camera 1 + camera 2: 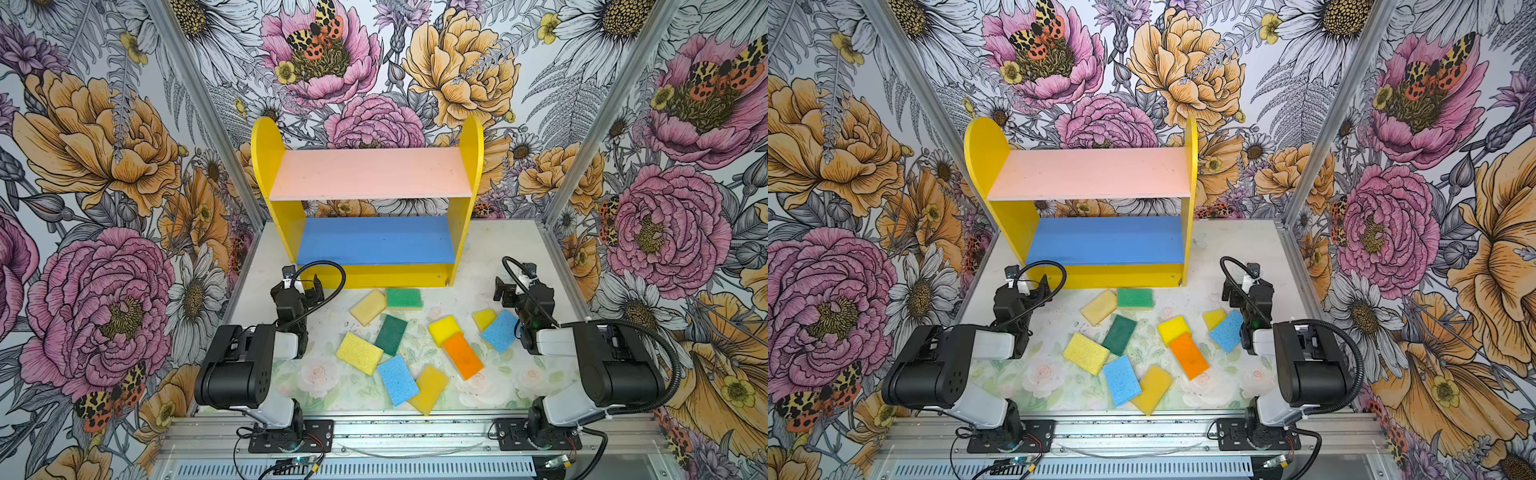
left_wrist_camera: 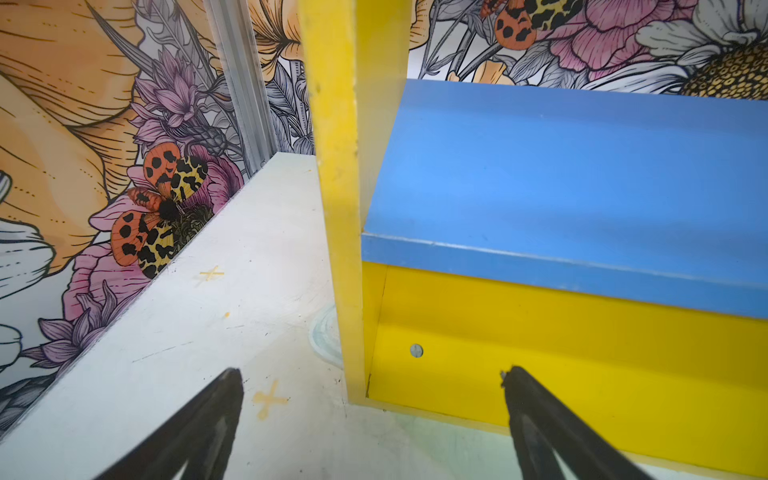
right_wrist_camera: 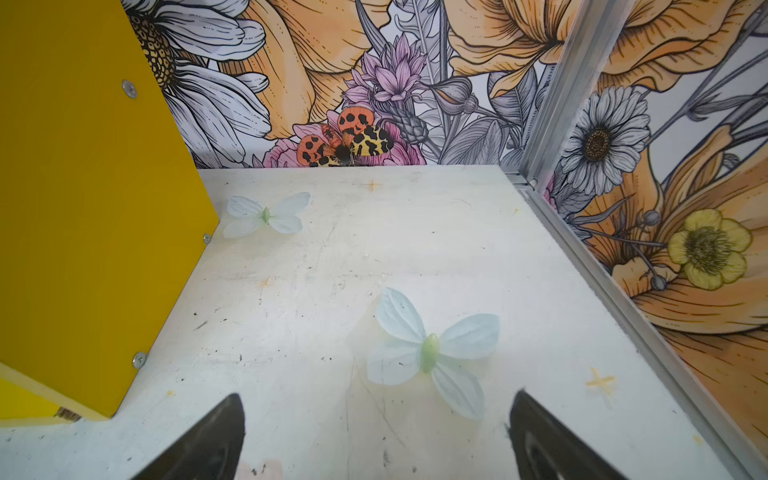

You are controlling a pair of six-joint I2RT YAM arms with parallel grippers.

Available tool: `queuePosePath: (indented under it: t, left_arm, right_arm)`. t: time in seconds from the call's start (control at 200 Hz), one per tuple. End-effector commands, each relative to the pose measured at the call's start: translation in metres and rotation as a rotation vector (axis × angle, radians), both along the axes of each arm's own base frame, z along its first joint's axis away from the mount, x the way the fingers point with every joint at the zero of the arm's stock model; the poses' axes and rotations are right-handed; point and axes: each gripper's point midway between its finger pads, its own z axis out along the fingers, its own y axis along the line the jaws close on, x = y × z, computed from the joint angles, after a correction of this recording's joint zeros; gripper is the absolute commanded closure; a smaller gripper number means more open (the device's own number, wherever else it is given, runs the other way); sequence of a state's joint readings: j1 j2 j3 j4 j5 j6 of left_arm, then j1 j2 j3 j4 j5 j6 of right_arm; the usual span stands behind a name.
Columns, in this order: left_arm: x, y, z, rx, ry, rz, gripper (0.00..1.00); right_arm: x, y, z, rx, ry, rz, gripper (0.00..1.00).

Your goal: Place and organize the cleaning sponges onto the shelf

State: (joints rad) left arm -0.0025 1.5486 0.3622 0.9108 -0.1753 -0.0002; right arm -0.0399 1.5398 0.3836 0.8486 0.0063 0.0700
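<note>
**A:** In both top views, ten sponges (image 1: 391, 335) lie scattered on the table (image 1: 478, 257) in front of the bare shelf (image 1: 370, 172). I'd start with the green sponge (image 1: 403, 298) nearest it: pinch it across its short sides and lay it flat at one end of a board.

**B:** How do they look?

**A:** Flat, porous pads in yellow, blue, green and one orange. Several overlap.

**B:** Left wrist view?

**A:** The left gripper (image 2: 374, 374) has its jaws spread and empty, by the shelf's corner.

**B:** Right wrist view?

**A:** The right gripper (image 3: 377, 399) is likewise agape and empty, over bare table.
</note>
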Motion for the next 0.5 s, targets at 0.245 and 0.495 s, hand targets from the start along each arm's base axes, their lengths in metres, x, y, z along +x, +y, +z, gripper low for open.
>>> queuePosePath:
  t: [0.245, 0.495]
  left_arm:
    - [0.0054, -0.0036, 0.0118, -0.004, -0.041, -0.021, 0.01]
    - [0.0056, -0.0029, 0.0118, -0.011, -0.041, -0.024, 0.01]
  right_arm:
    - [0.0043, -0.0009, 0.0099, 0.009, -0.035, -0.008, 0.0]
    - [0.0047, -0.0015, 0.0094, 0.01, -0.032, -0.01, 0.0]
